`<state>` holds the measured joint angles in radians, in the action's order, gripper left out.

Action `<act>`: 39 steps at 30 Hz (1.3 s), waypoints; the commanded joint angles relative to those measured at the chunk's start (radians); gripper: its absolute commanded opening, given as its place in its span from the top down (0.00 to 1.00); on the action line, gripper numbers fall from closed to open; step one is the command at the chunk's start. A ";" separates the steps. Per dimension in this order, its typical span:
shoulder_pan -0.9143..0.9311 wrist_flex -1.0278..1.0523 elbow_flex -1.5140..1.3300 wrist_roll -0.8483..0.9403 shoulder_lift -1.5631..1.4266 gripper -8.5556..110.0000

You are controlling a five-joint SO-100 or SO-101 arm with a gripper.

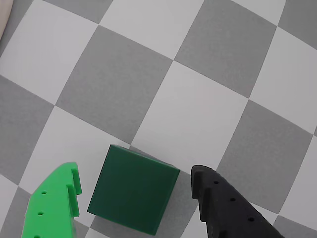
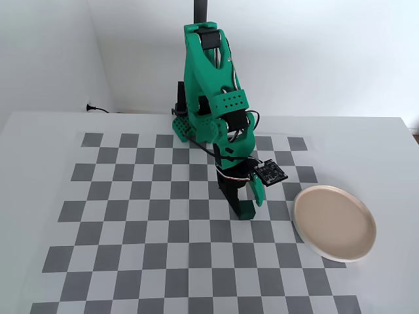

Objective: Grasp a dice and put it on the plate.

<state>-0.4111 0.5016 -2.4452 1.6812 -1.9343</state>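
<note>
In the wrist view the dice (image 1: 133,196), a dark green cube with plain faces, rests on the checkered mat. My gripper (image 1: 136,172) is open around it. The bright green finger (image 1: 57,198) stands to its left and the black finger (image 1: 223,203) to its right, each with a small gap to the cube. In the fixed view the gripper (image 2: 239,208) reaches down to the mat and the dice shows at its fingertips. The plate (image 2: 334,224), beige-pink with a cream rim, lies to the right of the gripper and holds nothing.
The grey-and-white checkered mat (image 2: 131,216) covers the white table. The green arm base (image 2: 190,124) stands at the back edge of the mat. A small circuit board (image 2: 270,173) hangs off the wrist. A pale curved edge (image 1: 4,17) shows in the wrist view's top-left corner.
</note>
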 commanded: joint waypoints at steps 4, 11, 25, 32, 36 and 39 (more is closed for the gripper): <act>-0.012 -0.049 0.008 -0.012 0.037 0.76; -0.014 -0.089 0.008 -0.017 0.117 0.77; -0.014 -0.117 0.008 -0.020 0.153 0.96; -0.015 -0.097 0.009 -0.025 0.087 0.96; -0.034 -0.023 0.012 -0.014 -0.066 0.96; -0.074 0.097 0.044 -0.015 -0.201 0.96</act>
<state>-0.4464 0.5047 -2.4452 1.6690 -1.9328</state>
